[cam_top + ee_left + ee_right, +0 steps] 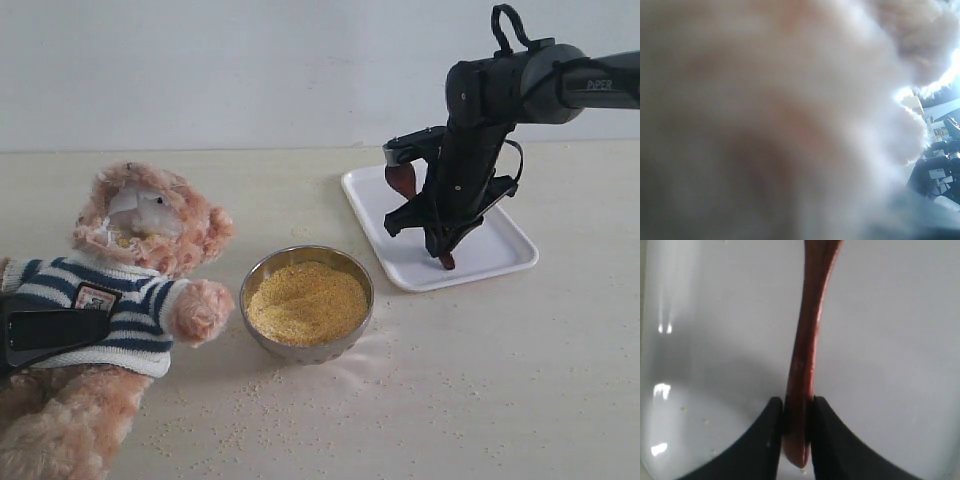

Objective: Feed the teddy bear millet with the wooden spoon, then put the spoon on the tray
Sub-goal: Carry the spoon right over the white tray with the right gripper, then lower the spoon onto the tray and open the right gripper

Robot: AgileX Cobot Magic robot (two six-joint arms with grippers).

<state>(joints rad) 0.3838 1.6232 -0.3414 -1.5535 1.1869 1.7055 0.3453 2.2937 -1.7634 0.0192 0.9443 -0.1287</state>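
Observation:
The teddy bear (150, 230) lies at the left in its striped shirt, with grains on its muzzle. One black finger of my left gripper (50, 335) presses across its chest, and blurred fur (765, 100) fills the left wrist view. Millet (306, 300) fills the metal bowl (300, 352) in the middle. My right gripper (440, 245) hangs over the white tray (500, 250), shut on the wooden spoon (402, 178). The spoon's bowl end points up and back, and its handle tip is just above the tray. The right wrist view has both jaws (799, 405) against the handle (807, 330) over the tray (890, 340).
Loose grains (240, 410) are scattered on the pale table in front of the bowl and the bear. A few grains lie on the tray (685, 410). A plain wall stands behind the table.

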